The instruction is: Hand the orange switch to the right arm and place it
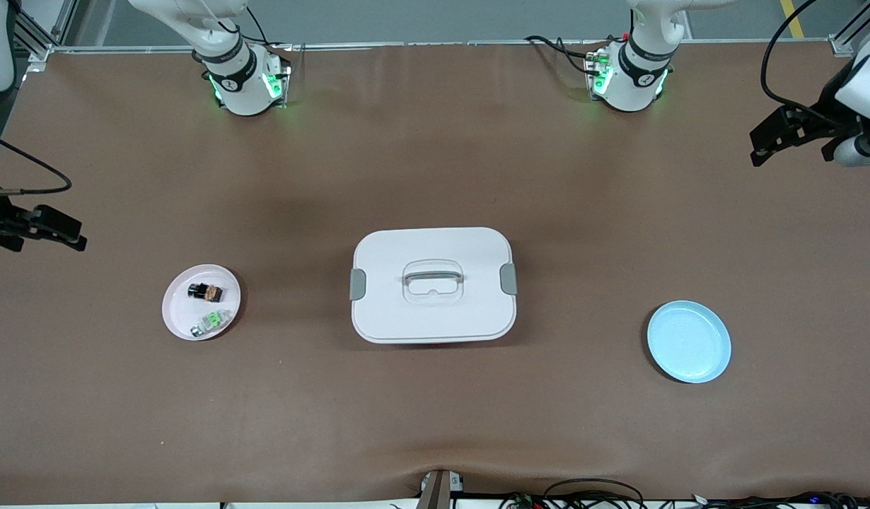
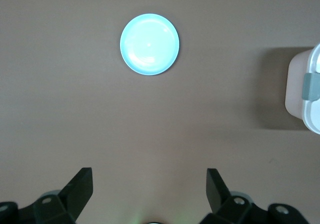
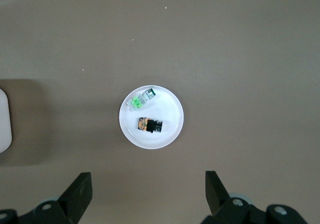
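Note:
The orange switch (image 1: 205, 291) lies on a pale pink plate (image 1: 177, 304) toward the right arm's end of the table, next to a similar green-faced switch (image 1: 212, 322). The right wrist view shows the orange switch (image 3: 150, 125), the green one (image 3: 141, 99) and the plate (image 3: 170, 131). My right gripper (image 1: 71, 237) hangs open and empty over the table's edge at the right arm's end, apart from the plate; its fingers (image 3: 80, 191) stand wide. My left gripper (image 1: 789, 141) hangs open and empty over the left arm's end of the table, its fingers (image 2: 80, 189) wide.
A white lidded box (image 1: 433, 284) with grey clasps stands at the table's middle. An empty light blue plate (image 1: 689, 341) lies toward the left arm's end, also in the left wrist view (image 2: 149, 44). Bare brown table surrounds them.

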